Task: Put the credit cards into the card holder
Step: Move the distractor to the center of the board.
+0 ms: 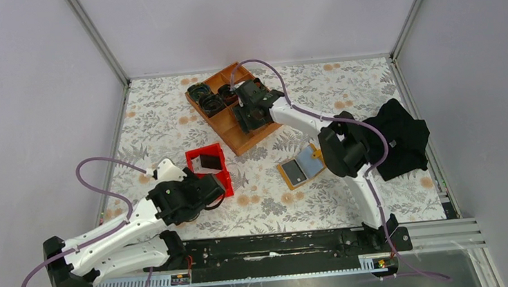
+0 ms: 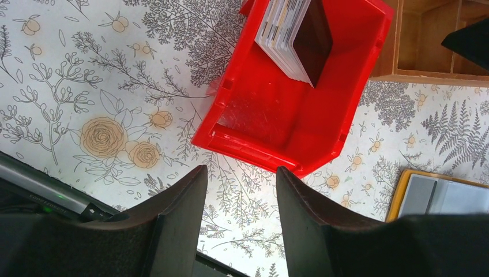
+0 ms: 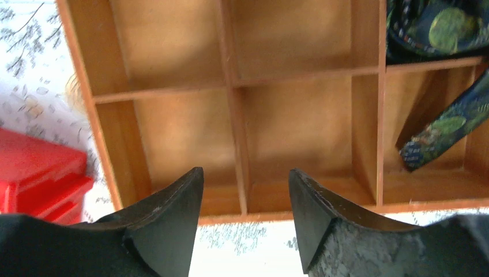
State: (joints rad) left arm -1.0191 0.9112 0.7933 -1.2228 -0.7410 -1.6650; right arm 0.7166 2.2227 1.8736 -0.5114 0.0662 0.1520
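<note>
Right now my left gripper point(image 2: 241, 172) hangs released, its two fingers point(image 2: 179, 210) apart with only the flowered tablecloth point(image 2: 86, 86) showing between them and nothing held. It is poised just short of the near wall of the red bin point(image 2: 262, 151). Straight ahead of it, inside the red bin and toward its far end, the credit cards point(image 2: 284, 36) stand on edge as a leaning stack, with a dark face turned toward the bin's right wall. Their edges run away from the claw on a slight slant, so the stack's thin dimension lies roughly across my jaw gap. I judge that a forward reach over the near wall, with a small twist of the wrist, would line the fingers up to pinch a card off. The card holder point(image 2: 444, 196) lies open and flat on the cloth off the red bin's right side, near it but not touching, grey panels up. My right gripper point(image 3: 246, 173) is likewise released and empty, hovering over the wooden tray point(image 3: 236, 133) that sits beyond the red bin's far right corner. That makes it the farther arm from the cards, so the left is plainly nearer and should take the pick, while the holder lies on the right arm's side of the bin.
</note>
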